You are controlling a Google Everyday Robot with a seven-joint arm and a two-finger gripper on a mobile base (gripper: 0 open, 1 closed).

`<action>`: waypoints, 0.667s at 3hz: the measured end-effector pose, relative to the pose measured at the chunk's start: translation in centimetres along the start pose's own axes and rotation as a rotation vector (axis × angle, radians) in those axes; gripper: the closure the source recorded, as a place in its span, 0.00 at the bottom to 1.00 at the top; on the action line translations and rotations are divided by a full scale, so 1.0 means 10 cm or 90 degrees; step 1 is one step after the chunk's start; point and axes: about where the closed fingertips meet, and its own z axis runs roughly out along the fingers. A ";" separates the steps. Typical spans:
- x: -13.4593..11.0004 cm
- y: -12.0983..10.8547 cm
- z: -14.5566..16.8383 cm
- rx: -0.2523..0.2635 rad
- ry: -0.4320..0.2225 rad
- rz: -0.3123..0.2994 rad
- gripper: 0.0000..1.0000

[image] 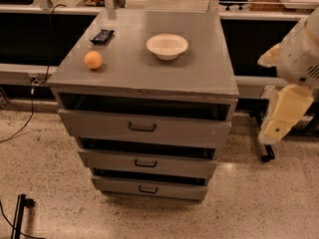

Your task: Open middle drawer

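A grey metal cabinet (pixel 144 71) stands in the middle of the camera view with three stacked drawers. The middle drawer (pixel 114 162) has a medium-height flat front and a small black bar handle (pixel 145 163). It sits under the tallest top drawer (pixel 99 125) and above the slimmest bottom drawer (pixel 119 186). A dark gap shows above each front. My gripper (pixel 285 116) hangs at the right of the cabinet, higher than the cabinet top, apart from the cabinet and from every handle.
On the cabinet top lie an orange (pixel 93 59), a white bowl (pixel 167 46) and a small dark packet (pixel 102 36). A dark counter (pixel 30 34) runs behind. A cable (pixel 25 118) trails on the speckled floor at left. A black stand foot (pixel 267 156) is at right.
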 end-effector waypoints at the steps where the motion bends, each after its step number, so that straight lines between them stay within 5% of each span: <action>1: -0.05 0.03 0.29 0.007 -0.024 0.005 0.00; 2: -0.05 0.02 0.29 0.008 -0.024 0.004 0.00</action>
